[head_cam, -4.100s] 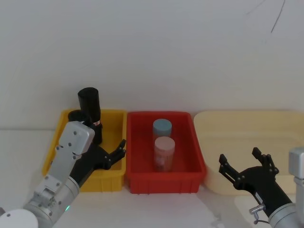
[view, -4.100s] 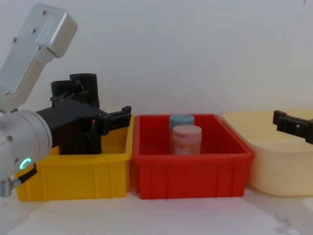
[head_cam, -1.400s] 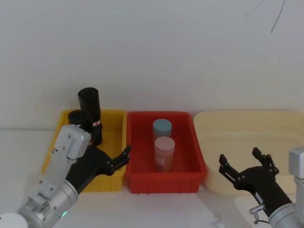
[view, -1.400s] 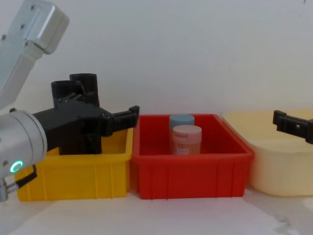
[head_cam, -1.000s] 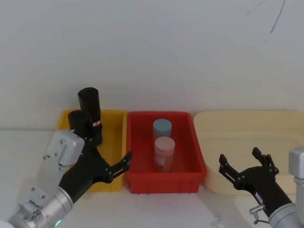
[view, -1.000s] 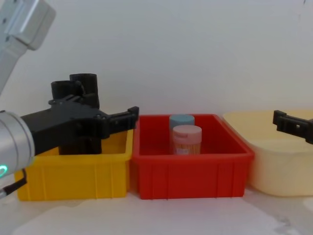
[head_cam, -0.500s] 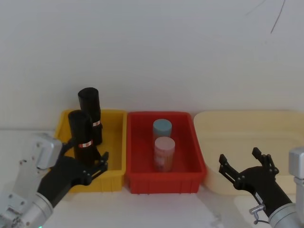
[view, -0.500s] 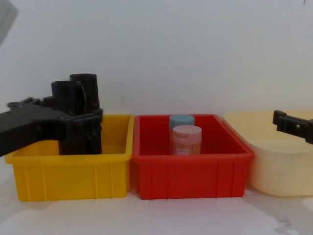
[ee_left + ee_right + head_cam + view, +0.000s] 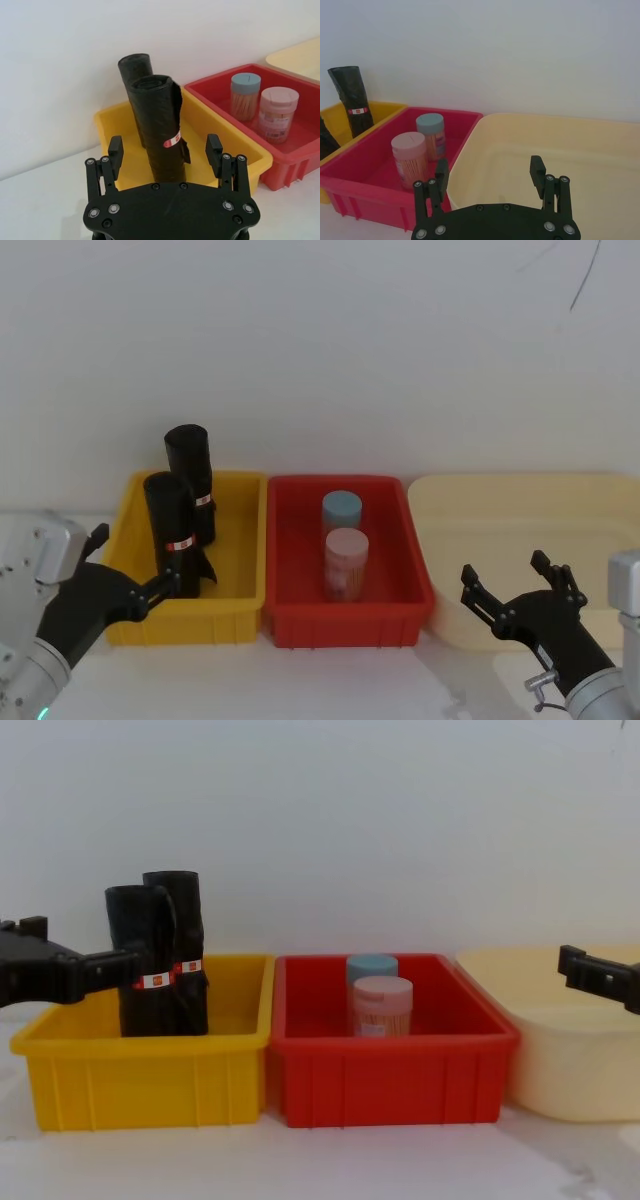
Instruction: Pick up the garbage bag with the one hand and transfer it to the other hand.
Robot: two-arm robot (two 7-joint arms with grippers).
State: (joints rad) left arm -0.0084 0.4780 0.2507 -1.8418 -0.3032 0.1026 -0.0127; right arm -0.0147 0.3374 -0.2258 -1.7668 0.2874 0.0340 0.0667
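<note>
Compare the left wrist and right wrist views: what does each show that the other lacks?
Left wrist: the open left gripper facing the whole garbage bag. Right wrist: the open right gripper and the cream tub inside. Both: the yellow bin, the second roll, the red bin with its blue-lidded jar and pink-lidded jar.

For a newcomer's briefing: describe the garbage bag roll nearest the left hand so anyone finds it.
Find the yellow bin, leftmost of three containers. The garbage bag stands in it, in front of the second black roll, and alone has a loose flap near its base.
</note>
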